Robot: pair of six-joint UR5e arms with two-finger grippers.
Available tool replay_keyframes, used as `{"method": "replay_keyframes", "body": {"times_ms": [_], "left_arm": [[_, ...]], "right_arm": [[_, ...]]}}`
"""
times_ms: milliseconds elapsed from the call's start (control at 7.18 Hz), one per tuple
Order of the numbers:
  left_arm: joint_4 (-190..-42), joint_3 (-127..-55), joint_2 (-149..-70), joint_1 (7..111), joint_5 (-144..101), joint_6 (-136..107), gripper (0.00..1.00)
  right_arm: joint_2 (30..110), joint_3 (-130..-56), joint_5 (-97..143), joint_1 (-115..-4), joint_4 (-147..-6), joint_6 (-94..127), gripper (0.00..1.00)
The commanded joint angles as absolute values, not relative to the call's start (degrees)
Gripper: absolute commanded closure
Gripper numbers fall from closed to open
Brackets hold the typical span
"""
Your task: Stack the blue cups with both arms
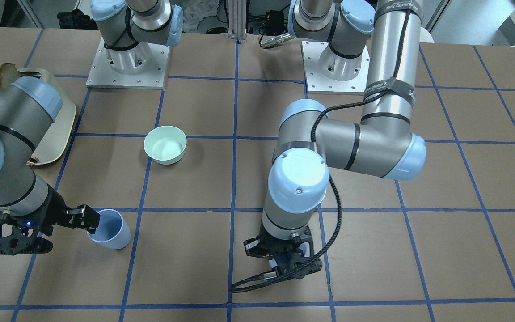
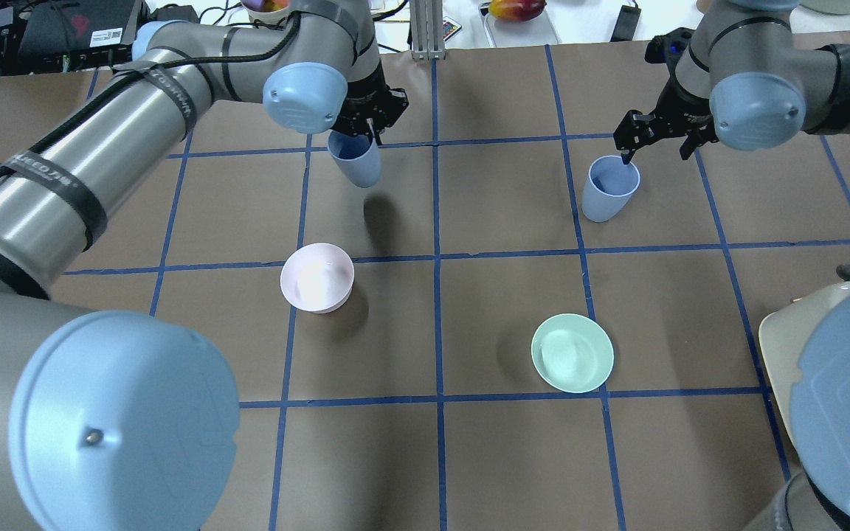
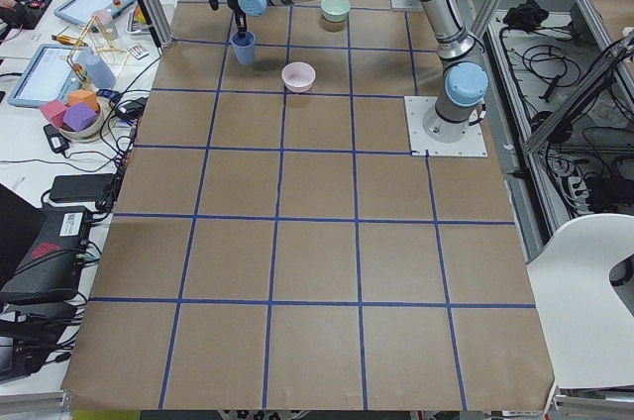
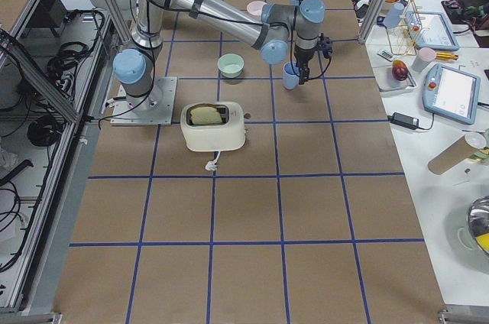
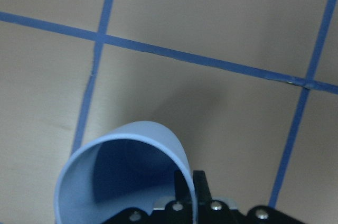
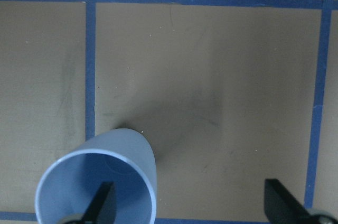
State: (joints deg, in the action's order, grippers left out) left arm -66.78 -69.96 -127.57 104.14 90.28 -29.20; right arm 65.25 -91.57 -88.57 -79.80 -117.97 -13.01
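Cups are well apart, both on the far side of the bench from the robot, one either side of the middle tape line. The left cup (image 2: 355, 161) hangs clear of the bench, mouth up and slightly tilted, with its shadow lying apart from it on the brown surface. The left end effector (image 2: 370, 131) has it by the rim. In the left wrist view one finger (image 5: 184, 188) is inside the cup and the other is just outside, closed tight on the wall between them.

The right cup (image 2: 608, 190) stands upright on the bench (image 2: 506, 199), beside a blue tape line. The right end effector (image 6: 193, 205) is spread wide and grips nothing. One finger (image 6: 103, 208) hovers above the cup's mouth, and the other is well off to the side over bare bench.

A pink bowl (image 2: 316, 277) sits nearer the robot than the left cup. A green bowl (image 2: 572, 352) sits nearer still, on the right arm's side, and the two bowls are apart from each other and from both cups. A cream toaster (image 4: 214, 127) with a slice in its slot stands near the right arm's base.
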Motion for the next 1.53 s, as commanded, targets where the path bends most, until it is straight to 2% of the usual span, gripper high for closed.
{"method": "replay_keyframes", "body": {"times_ms": [0, 139, 418, 557, 696, 975, 1114, 1253, 1392], "left_arm": [[-66.4, -64.7, -132.4, 109.4, 90.6, -37.9, 1.00], [-66.4, -61.7, -134.4, 109.8, 90.4, -38.4, 1.00], [-66.4, -60.8, -136.2, 111.2, 90.4, -37.4, 1.00], [-66.4, -60.8, -136.5, 111.2, 90.1, -37.4, 0.01], [-67.1, -60.6, -135.1, 111.1, 90.0, -37.1, 0.00], [-73.1, -59.6, -130.7, 109.9, 90.3, -34.9, 0.00], [-83.2, -59.2, -126.3, 109.4, 90.2, -27.7, 0.00], [-96.0, -59.5, -119.7, 108.6, 91.0, -22.5, 0.00], [-102.8, -60.0, -115.6, 108.6, 91.1, -22.2, 0.00]], "right_arm": [[63.2, -91.8, -88.3, -79.5, -117.3, -14.3, 0.00], [63.1, -91.8, -88.3, -79.5, -117.0, -14.3, 0.00], [62.6, -91.8, -84.8, -79.5, -117.1, -14.5, 0.00], [61.0, -91.9, -84.6, -79.5, -117.2, -14.6, 0.00], [60.7, -92.0, -84.6, -79.5, -117.4, -14.6, 0.16], [59.8, -91.8, -82.8, -79.5, -117.1, -14.0, 0.92], [60.3, -91.4, -83.2, -79.5, -114.6, -13.8, 1.00], [60.8, -91.1, -83.2, -79.5, -112.8, -13.8, 1.00], [61.3, -91.0, -82.7, -79.6, -112.4, -13.5, 1.00]]}}
